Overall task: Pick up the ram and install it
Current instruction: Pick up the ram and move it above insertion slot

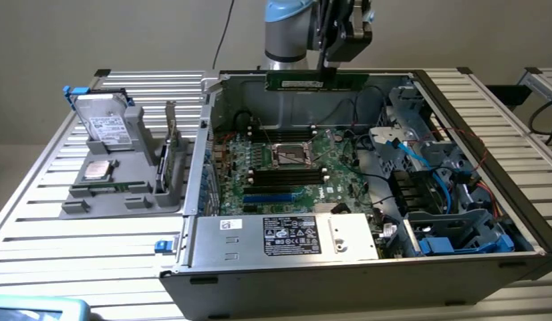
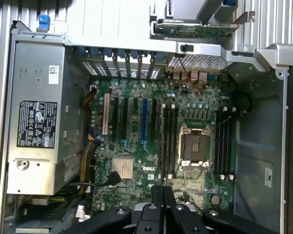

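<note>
The ram (image 1: 299, 81), a long green stick with a pale label, hangs level in front of the inner face of the far wall of the open computer case (image 1: 490, 134). My gripper (image 1: 325, 67) is shut on its top edge, right of the middle. In the wrist view the fingers (image 2: 157, 195) stand pressed close together over the motherboard (image 2: 136, 161). Below lie the black memory slots (image 2: 170, 141) beside the CPU socket (image 2: 194, 148). The same slots (image 1: 285, 175) and socket (image 1: 292, 154) show on the motherboard (image 1: 334, 148) in the exterior view.
A grey tray (image 1: 124, 200) at the exterior view's left holds a hard drive (image 1: 111, 124), a silver processor chip (image 1: 99, 169) and a card on edge (image 1: 172, 154). The power supply (image 1: 294, 235) fills the case's near end. Blue cables and drive bays (image 1: 436, 194) crowd its right.
</note>
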Motion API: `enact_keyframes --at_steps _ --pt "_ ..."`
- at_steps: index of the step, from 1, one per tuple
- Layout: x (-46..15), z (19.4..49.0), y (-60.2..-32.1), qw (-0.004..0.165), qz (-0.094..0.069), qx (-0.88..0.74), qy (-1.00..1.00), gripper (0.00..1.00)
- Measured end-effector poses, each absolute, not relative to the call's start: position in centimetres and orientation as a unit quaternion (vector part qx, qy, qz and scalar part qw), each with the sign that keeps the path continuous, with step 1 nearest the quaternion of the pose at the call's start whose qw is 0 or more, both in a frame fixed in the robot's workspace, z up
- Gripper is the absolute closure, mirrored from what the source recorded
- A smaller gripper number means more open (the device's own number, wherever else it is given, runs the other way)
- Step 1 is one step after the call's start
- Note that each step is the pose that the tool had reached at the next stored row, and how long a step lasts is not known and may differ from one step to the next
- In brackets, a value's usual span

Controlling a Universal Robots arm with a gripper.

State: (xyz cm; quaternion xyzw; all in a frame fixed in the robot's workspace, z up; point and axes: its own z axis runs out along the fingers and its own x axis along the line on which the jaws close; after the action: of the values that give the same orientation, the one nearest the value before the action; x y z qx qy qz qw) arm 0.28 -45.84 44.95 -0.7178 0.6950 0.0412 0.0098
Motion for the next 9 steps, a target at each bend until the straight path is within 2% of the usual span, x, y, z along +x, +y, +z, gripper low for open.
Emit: enact_keyframes --at_steps 9 --pt "-1.7 43.3 -44.2 0.01 0.041 -0.716 0.697 0.87"
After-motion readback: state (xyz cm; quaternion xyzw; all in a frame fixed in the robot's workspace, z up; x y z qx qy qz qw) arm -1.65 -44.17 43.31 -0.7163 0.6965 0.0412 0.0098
